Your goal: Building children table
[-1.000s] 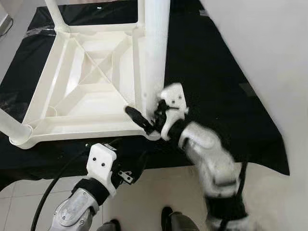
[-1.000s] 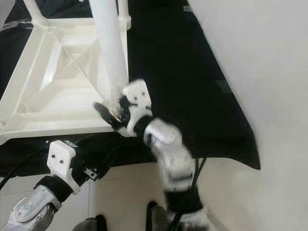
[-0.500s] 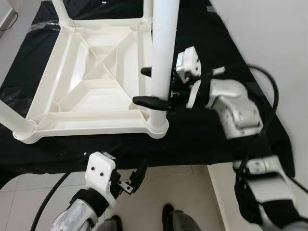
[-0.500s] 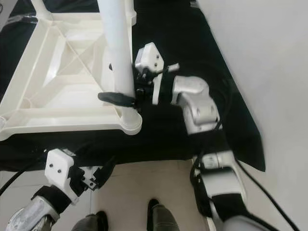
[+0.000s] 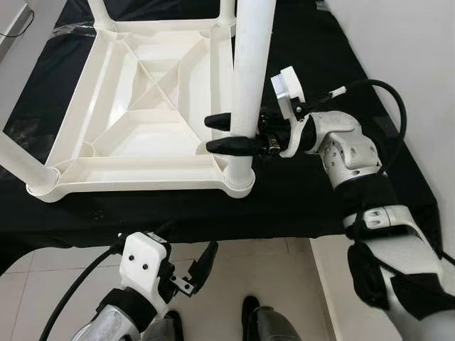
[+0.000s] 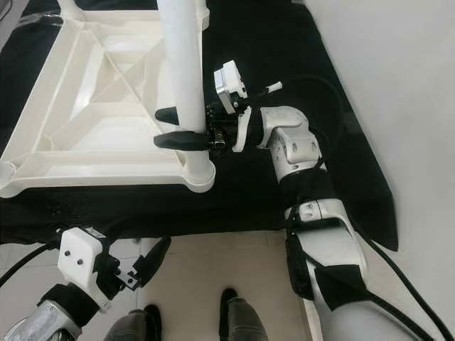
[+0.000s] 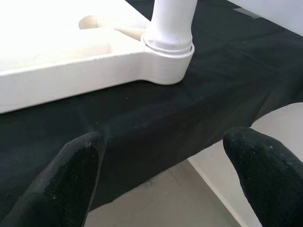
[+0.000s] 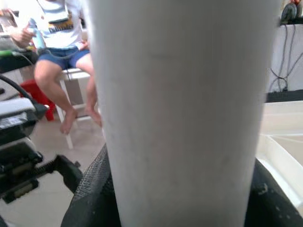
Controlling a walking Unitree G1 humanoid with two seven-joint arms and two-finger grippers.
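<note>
The upturned table at the upper left of the left eye view looks like moulded white plastic, smooth with a faint sheen, and its leg is the same white plastic, matt up close. Under it lies a black cloth, matt and finely woven. The floor at the bottom is pale glossy tile. The right gripper has matt black fingers; its arm is brushed silver metal.

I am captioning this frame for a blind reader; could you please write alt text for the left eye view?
The right gripper has its two black fingers around an upright white table leg seated in a corner of the upside-down white table top on a black cloth. The left gripper hangs open below the cloth's edge.
</note>
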